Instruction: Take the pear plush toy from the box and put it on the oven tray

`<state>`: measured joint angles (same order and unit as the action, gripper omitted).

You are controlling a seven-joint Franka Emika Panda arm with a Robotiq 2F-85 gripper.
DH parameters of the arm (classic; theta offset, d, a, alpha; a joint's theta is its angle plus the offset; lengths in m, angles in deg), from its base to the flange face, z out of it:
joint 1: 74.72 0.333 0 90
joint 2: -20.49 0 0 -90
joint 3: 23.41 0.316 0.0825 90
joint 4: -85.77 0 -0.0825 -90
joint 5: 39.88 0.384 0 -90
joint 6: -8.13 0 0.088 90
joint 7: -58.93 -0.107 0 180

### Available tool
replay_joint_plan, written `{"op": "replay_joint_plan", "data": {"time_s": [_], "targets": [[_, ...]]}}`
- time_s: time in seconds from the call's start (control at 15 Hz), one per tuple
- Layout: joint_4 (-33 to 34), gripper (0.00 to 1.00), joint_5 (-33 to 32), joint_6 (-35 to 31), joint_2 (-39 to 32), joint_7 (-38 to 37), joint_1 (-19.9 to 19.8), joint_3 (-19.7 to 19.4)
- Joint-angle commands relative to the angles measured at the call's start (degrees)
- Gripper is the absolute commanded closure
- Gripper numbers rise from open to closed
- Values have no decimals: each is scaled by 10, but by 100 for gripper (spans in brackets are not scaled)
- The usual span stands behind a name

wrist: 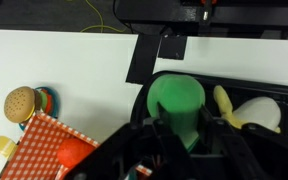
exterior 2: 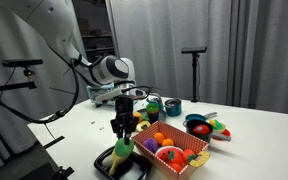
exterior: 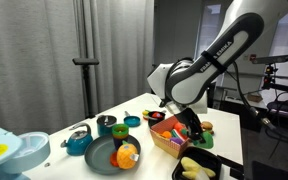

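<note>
My gripper (wrist: 183,110) is letting go of the green pear plush toy (wrist: 174,92) in the black oven tray (wrist: 246,84). In an exterior view the pear (exterior 2: 122,149) rests under the gripper (exterior 2: 122,132) in the near end of the tray (exterior 2: 139,172). The orange-tan box (exterior 2: 187,161) with a red checked inside stands right beside the tray and holds other plush toys. In the other exterior view the gripper (exterior: 192,132) is low between the box (exterior: 164,138) and the tray (exterior: 212,160); the pear shows beside the gripper.
A yellow banana toy (wrist: 224,104) and a white item (wrist: 260,114) lie in the tray. A dark round plate (exterior: 102,157) carries an orange plush (exterior: 127,153). A teal kettle and pot (exterior: 106,124) stand behind it. The table's front edge is close to the tray.
</note>
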<state>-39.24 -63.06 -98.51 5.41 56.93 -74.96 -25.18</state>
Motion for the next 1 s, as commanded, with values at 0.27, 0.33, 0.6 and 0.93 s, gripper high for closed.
{"op": "replay_joint_plan", "data": {"time_s": [0.27,0.33,0.6,0.93], "targets": [[-21,8,-8,-50,29,62,-12,-4],[-20,1,-3,-62,31,69,-15,-4],[-19,0,21,-126,51,103,-27,-5],[-5,0,9,-158,45,83,-22,-11]]}}
